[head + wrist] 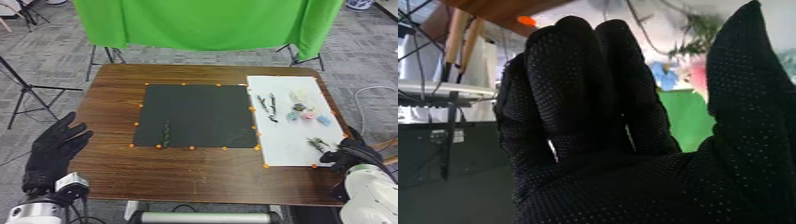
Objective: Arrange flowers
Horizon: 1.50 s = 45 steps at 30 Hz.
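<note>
My right hand (pixel 354 153) is at the right edge of the white sheet (pixel 282 145), close beside a green leafy sprig (pixel 317 144). In the right wrist view the same hand (pixel 598 125) is part open, fingers curled, with the sprig (pixel 700 36), a blue flower (pixel 664 76) and a pink flower (pixel 698 77) beyond it. On the sheet also lie dark thin stems (pixel 273 104), a pale flower (pixel 301 96), a pink flower (pixel 307 115) and blue flowers (pixel 324 120). One green stem (pixel 166 134) lies upright on the black mat (pixel 195 110). My left hand (pixel 55 147) is open by the table's left edge.
Orange markers (pixel 192 147) line the mat and sheet on the brown table (pixel 178 175). A green cloth (pixel 204 25) hangs behind the table's far edge. A black tripod (pixel 28 87) stands at the left.
</note>
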Each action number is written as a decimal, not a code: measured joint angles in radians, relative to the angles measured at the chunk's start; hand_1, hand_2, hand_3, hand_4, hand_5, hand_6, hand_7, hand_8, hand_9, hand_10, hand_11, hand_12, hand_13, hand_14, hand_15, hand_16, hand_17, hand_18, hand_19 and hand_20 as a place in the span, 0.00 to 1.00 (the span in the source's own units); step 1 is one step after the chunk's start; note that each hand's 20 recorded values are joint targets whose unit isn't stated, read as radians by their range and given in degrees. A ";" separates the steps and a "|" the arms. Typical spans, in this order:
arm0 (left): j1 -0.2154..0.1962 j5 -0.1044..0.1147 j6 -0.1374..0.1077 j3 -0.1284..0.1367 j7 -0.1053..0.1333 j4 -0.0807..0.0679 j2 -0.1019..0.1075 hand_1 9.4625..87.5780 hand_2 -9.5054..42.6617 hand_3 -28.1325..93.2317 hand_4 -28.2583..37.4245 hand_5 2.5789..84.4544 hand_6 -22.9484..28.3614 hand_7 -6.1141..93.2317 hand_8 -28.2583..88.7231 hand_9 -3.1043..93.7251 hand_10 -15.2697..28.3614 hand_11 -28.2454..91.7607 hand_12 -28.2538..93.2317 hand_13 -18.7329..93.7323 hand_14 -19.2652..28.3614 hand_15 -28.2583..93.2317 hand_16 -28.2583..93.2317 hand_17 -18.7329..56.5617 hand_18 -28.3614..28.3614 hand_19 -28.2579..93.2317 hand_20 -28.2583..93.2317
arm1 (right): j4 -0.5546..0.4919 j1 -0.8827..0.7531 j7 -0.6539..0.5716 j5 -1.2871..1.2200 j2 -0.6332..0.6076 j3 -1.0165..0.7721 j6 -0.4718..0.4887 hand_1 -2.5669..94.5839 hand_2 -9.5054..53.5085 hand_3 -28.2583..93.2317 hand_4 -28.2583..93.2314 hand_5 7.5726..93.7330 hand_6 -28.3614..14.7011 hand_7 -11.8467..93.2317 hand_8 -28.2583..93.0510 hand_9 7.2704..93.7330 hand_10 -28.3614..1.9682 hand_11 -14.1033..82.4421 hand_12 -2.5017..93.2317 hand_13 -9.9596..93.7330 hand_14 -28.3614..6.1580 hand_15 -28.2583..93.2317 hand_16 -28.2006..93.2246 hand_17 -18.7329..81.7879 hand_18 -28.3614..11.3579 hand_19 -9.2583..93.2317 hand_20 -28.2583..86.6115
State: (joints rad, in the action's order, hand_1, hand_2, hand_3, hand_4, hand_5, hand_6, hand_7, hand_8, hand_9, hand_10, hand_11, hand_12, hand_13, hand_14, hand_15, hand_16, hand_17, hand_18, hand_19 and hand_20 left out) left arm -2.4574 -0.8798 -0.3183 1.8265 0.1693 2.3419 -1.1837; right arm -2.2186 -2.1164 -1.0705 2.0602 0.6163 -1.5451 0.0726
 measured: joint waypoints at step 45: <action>0.011 0.004 -0.001 -0.001 0.005 -0.002 0.002 0.20 0.29 0.90 0.11 0.39 0.62 0.21 0.15 0.38 0.81 0.47 0.31 0.39 0.96 0.63 0.15 0.14 0.91 0.73 0.19 | 0.136 0.302 -0.056 0.125 -0.135 0.351 -0.293 0.55 0.00 0.91 0.00 0.92 0.58 0.33 0.32 0.93 0.50 0.52 0.28 0.88 0.56 0.83 0.36 0.63 0.05 1.00 0.63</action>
State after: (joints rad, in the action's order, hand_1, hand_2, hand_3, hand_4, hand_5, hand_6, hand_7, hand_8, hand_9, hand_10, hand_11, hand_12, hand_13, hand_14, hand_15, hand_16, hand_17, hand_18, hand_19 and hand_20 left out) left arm -2.4465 -0.8756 -0.3194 1.8253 0.1739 2.3403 -1.1816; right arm -2.0829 -1.8149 -1.1269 2.1856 0.4815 -1.1937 -0.2200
